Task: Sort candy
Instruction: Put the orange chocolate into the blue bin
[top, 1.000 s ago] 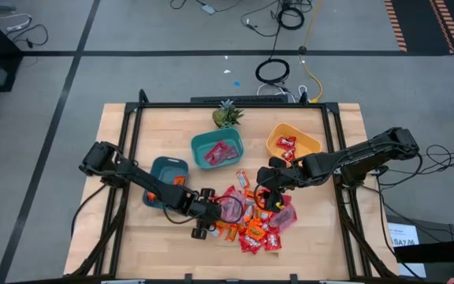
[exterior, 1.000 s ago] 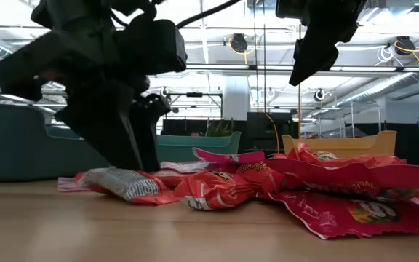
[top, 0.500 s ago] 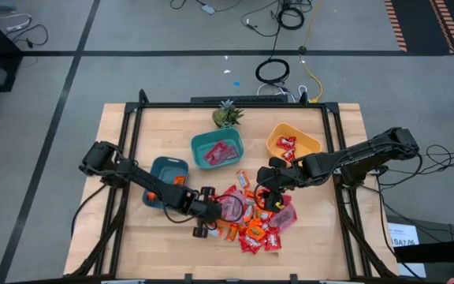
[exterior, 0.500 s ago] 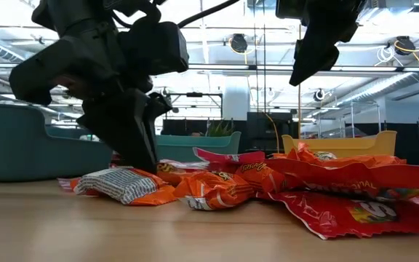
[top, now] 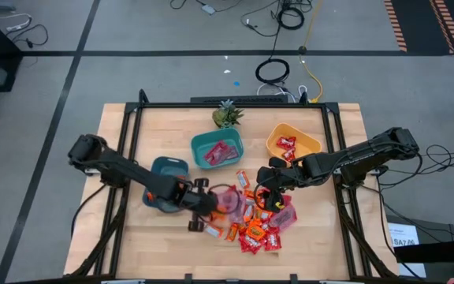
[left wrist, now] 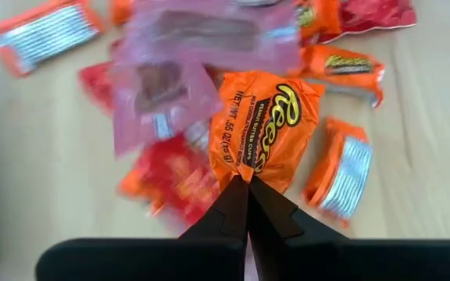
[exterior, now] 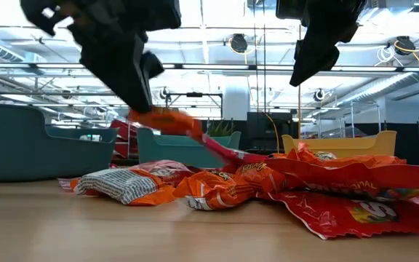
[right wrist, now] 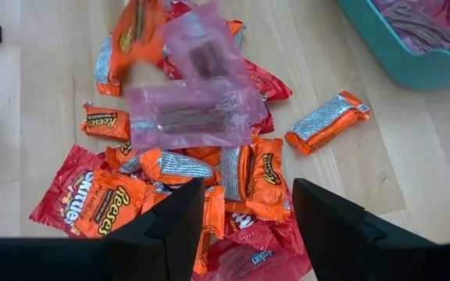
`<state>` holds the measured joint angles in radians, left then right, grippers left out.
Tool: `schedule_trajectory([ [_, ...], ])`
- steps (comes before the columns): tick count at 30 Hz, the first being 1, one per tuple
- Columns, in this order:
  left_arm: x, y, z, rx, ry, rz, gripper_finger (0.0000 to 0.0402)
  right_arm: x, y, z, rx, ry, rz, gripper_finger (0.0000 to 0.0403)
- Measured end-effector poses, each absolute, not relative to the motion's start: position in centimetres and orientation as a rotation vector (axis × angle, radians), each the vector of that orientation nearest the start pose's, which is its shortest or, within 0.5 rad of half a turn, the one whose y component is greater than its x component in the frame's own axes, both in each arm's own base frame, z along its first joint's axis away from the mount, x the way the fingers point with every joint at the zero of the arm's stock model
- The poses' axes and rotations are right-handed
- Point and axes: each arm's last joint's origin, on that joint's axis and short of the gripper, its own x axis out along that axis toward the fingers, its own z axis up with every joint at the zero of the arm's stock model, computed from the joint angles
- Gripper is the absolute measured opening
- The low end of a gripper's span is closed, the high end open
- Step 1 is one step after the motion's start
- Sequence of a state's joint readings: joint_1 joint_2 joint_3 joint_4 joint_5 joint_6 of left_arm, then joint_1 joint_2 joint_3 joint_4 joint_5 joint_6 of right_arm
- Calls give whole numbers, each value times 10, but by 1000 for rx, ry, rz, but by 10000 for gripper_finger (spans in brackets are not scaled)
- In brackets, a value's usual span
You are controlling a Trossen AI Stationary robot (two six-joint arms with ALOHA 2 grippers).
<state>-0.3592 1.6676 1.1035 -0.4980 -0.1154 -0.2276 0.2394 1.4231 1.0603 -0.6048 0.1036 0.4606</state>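
Note:
The candy [top: 254, 225] lies in a heap of orange, red and pink wrappers on the wooden table [top: 132, 244], at its near middle. My left gripper [top: 213, 207] hangs over the heap's left side, shut on an orange peanut-butter-cup candy [left wrist: 260, 133] that shows above the tabletop in the low view [exterior: 162, 118]. Two pink wrappers [right wrist: 190, 117] lie blurred on top of the heap beside it. My right gripper [top: 270, 197] hovers open above the heap's right side, with nothing between its fingers [right wrist: 174, 222]. My left gripper pinches the orange candy's wrapper by one end edge [left wrist: 250, 173] between its two fingertips. The fingers slant down from the table's left. The candy hangs tilted below them, clear of the table. A pink-red wrapper [exterior: 220, 149] trails from it toward the heap; whether it is in the hold I cannot tell.
A dark teal bowl [top: 168, 167] stands left of the heap. A lighter teal bowl [top: 203, 143] holding red candy is behind the heap, and a yellow bowl [top: 310, 143] holding red candy stands at the back right. A small green plant [top: 227, 115] sits at the far edge.
My left gripper has shut on the orange candy at the heap's left edge. It has then risen with the candy, lifting it clear of the table. The pink wrappers beside it have been stirred. My right gripper has kept still.

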Motion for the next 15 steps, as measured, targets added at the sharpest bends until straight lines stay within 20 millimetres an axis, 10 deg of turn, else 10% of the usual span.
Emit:
schedule_trajectory([
  [15,225,-61,292,-168,1004,270,8,279,65,254,259,958,-95,187],
])
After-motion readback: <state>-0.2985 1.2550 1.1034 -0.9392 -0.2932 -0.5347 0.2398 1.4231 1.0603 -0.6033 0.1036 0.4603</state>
